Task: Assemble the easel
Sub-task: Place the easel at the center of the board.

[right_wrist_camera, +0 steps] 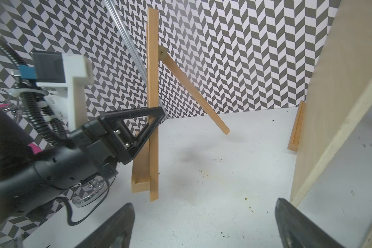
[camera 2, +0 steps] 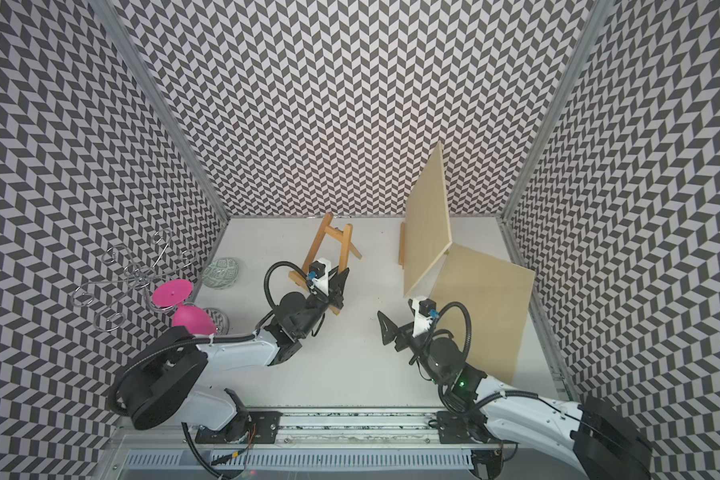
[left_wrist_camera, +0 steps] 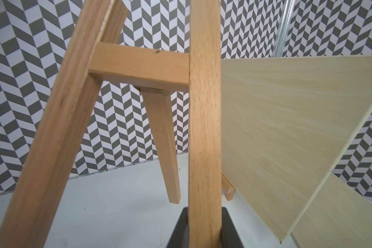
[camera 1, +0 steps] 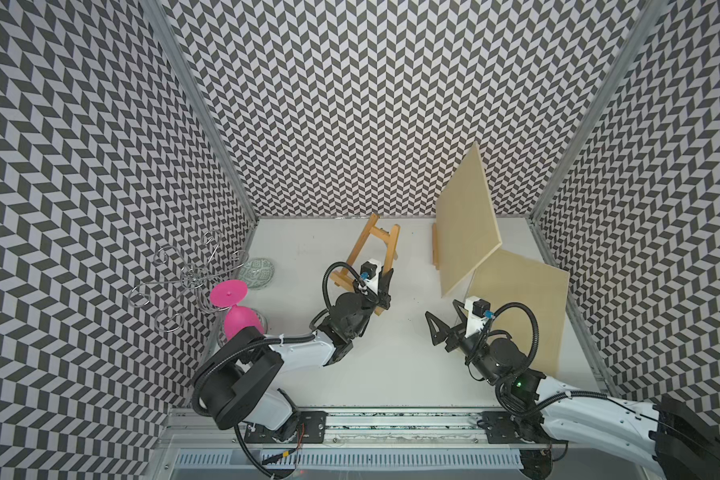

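Observation:
The small wooden A-frame easel (camera 1: 375, 249) (camera 2: 329, 245) is held near the middle of the table, tilted toward the back wall. My left gripper (camera 1: 385, 286) (camera 2: 337, 286) is shut on one of its front legs (left_wrist_camera: 204, 128). The jaws press both sides of that leg in the left wrist view. The hinged rear leg (right_wrist_camera: 193, 90) is swung out, its tip off the table. The easel's ledge (right_wrist_camera: 140, 184) is low, near the table. My right gripper (camera 1: 445, 318) (right_wrist_camera: 204, 225) stands open and holds nothing. It is to the right of the easel, in front of the boards.
A pale wooden board (camera 1: 466, 220) stands tilted at the back right, with a wooden strip (camera 1: 435, 245) behind it. A second board (camera 1: 524, 307) is tilted by the right wall. At the left stand a wire rack (camera 1: 184, 278), a pink glass (camera 1: 233, 307) and a patterned bowl (camera 1: 256, 272).

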Motion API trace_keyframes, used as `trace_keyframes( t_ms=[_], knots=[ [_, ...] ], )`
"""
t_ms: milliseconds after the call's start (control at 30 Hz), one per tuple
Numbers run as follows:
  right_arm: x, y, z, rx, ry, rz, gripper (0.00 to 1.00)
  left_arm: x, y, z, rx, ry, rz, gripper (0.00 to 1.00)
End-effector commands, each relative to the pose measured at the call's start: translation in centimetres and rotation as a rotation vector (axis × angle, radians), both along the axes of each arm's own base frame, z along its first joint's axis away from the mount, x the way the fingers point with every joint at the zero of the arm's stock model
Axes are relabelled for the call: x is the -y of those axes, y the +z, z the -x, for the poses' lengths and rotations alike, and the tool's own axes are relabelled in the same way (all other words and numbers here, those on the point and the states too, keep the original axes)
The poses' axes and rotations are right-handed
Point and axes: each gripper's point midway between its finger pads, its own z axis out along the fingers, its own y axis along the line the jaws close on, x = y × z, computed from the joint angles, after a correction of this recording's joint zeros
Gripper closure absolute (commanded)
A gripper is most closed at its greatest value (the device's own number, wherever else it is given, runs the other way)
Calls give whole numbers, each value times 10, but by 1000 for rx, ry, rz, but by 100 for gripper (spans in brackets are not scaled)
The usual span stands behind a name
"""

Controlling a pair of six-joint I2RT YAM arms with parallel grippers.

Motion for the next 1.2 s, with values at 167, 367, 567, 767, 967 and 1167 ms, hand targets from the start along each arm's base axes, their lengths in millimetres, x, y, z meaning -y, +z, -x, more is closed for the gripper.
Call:
trace_keyframes(
  t_ms=[167, 367, 567, 767, 967, 1167],
  knots=[
    [4, 19, 1, 73, -6, -41, 1, -17, 43, -31, 222, 64, 172, 100],
    [4, 15, -4, 50, -35, -46, 1, -15, 21, -60, 173, 78, 198, 100],
    [1, 13, -7, 43, -31, -33, 1, -8, 1, -78, 133, 75, 190, 100],
    [0, 13, -6, 45, -30, -31, 1, -2, -15, -77, 127, 18, 161, 100],
    [1, 14, -5, 48, -27, -37, 1, 5, -28, -78, 127, -70, 117, 100],
    [3, 14, -5, 50, -35, -35, 1, 4, -41, -87, 94, -79, 96, 100]
  ],
)
